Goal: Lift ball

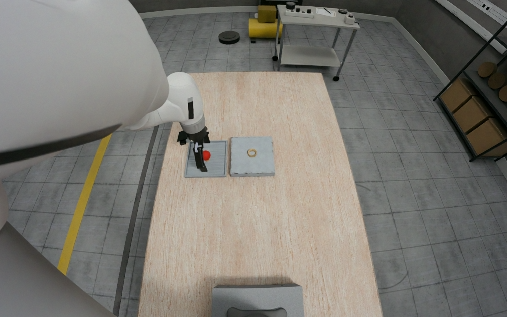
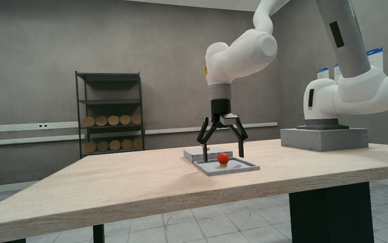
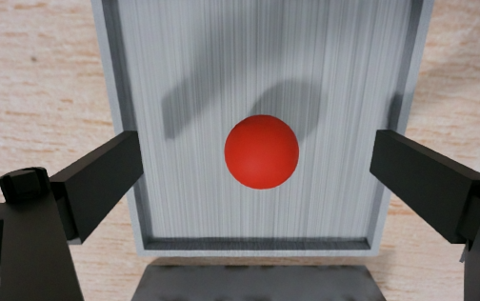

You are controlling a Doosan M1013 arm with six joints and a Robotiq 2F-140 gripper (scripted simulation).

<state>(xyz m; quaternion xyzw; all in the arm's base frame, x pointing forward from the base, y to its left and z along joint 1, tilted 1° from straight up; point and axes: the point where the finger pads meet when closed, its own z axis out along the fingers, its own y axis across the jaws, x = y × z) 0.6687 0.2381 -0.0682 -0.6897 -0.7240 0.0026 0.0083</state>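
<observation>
A red ball (image 2: 223, 157) rests on a small tan ring (image 2: 223, 165) in a shallow grey tray (image 2: 226, 166) on the wooden table. It also shows in the overhead view (image 1: 206, 155) and in the wrist view (image 3: 261, 151). My gripper (image 2: 222, 153) points straight down over the tray, wide open and empty. One fingertip stands on each side of the ball, well apart from it, near the ball's height. In the wrist view the fingers reach the tray's left and right rims. In the overhead view the gripper (image 1: 200, 158) partly covers the tray's left half.
A grey block (image 1: 252, 155) with a second tan ring (image 1: 252, 152) on top lies right beside the tray. The robot's base (image 2: 324, 138) stands at the table's right end. A black shelf (image 2: 110, 113) and a cart (image 1: 315, 31) stand off the table.
</observation>
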